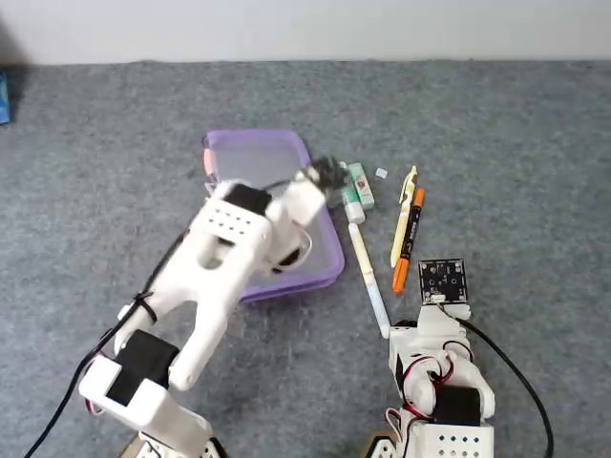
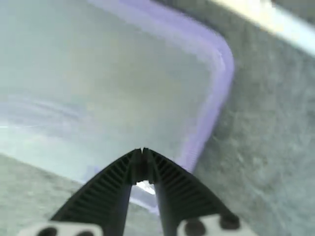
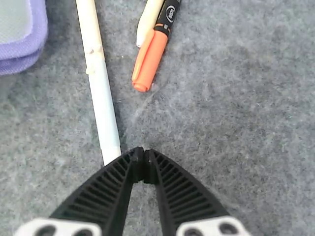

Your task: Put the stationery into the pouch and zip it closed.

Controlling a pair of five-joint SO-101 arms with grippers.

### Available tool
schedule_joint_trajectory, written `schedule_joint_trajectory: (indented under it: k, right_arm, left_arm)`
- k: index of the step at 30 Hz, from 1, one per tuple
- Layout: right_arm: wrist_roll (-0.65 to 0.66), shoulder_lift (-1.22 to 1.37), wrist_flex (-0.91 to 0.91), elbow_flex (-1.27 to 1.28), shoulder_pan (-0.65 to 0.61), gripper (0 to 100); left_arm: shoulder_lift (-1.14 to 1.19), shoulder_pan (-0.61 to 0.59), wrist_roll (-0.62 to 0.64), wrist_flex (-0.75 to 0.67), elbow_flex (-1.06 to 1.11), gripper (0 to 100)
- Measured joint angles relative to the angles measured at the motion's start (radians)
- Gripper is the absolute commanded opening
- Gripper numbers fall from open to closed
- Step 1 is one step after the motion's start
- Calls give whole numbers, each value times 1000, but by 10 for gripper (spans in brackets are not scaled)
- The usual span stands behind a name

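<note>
Your left gripper (image 2: 141, 153) is hanging pinched closed over the pouch (image 1: 263, 157) at centre frame. Your right gripper (image 3: 143, 158) is sitting closed near the white pen (image 1: 368, 272) and orange marker (image 1: 409, 246) lying right of the pouch.

Grey carpeted table (image 1: 535, 143) meets pale wall (image 1: 382, 29).

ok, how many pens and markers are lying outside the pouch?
3. A long white pen lies beside the pouch's right edge; a cream pen and an orange marker lie side by side right of it. The left arm over the pouch may hide others.
</note>
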Motion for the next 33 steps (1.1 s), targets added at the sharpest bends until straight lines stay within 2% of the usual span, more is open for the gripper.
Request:
schedule_joint_trajectory:
  k: [6, 13, 17, 21, 25, 28, 33]
  right_arm:
    - [0, 0, 0, 0, 0, 9]
    - [0, 0, 74, 0, 0, 9]
    - [0, 0, 41, 0, 0, 9]
    - [0, 0, -44, -18, 5, 8]
    - [0, -2, -103, -71, 2, 8]
    - [0, -2, -112, -110, 0, 8]
    - [0, -3, -112, -144, 0, 8]
  left_arm:
    - [49, -51, 3, -44, -190, 15]
    - [256, -103, 3, -262, -212, 15]
    - [365, -104, -2, -287, -222, 15]
    - [388, -106, -2, -169, -262, 14]
    - [377, -107, -3, 35, -270, 14]
    - [377, -94, -25, 178, -270, 13]
    - [379, -64, -43, 334, -270, 13]
